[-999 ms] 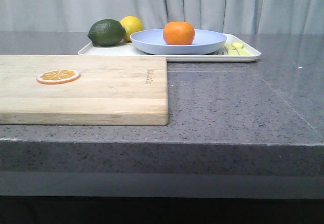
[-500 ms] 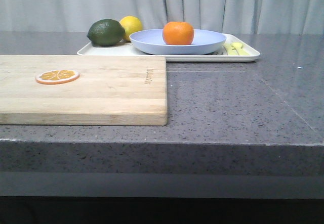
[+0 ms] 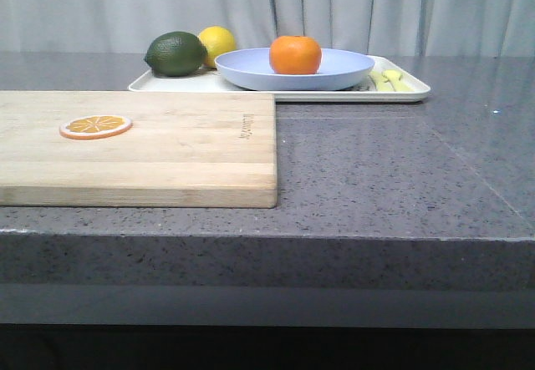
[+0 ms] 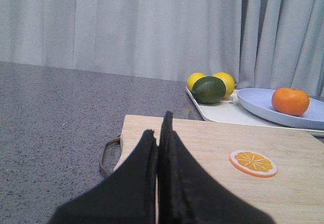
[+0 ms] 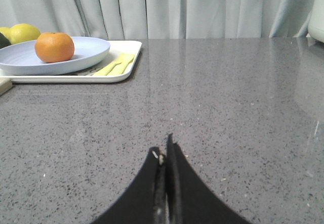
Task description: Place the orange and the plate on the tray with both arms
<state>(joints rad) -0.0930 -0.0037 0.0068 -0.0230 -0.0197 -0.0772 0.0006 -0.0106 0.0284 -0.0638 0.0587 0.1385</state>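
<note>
The orange (image 3: pixel 295 54) sits in the lavender-blue plate (image 3: pixel 251 71), and the plate rests on the white tray (image 3: pixel 410 93) at the back of the counter. All three also show in the left wrist view, the orange (image 4: pixel 290 101), the plate (image 4: pixel 255 100) and the tray (image 4: pixel 223 114), and in the right wrist view, the orange (image 5: pixel 54 47), the plate (image 5: pixel 20 59) and the tray (image 5: pixel 129 49). My left gripper (image 4: pixel 158 125) is shut and empty above the wooden cutting board. My right gripper (image 5: pixel 163 148) is shut and empty over bare counter. Neither gripper shows in the front view.
A wooden cutting board (image 3: pixel 184 149) with a thin orange slice (image 3: pixel 95 125) lies at the front left. A dark green avocado (image 3: pixel 175 53), lemons (image 3: pixel 219 41) and yellow cutlery (image 3: pixel 389 80) share the tray. Grey curtains hang behind.
Nothing in the scene has moved; only a slight camera jitter between frames.
</note>
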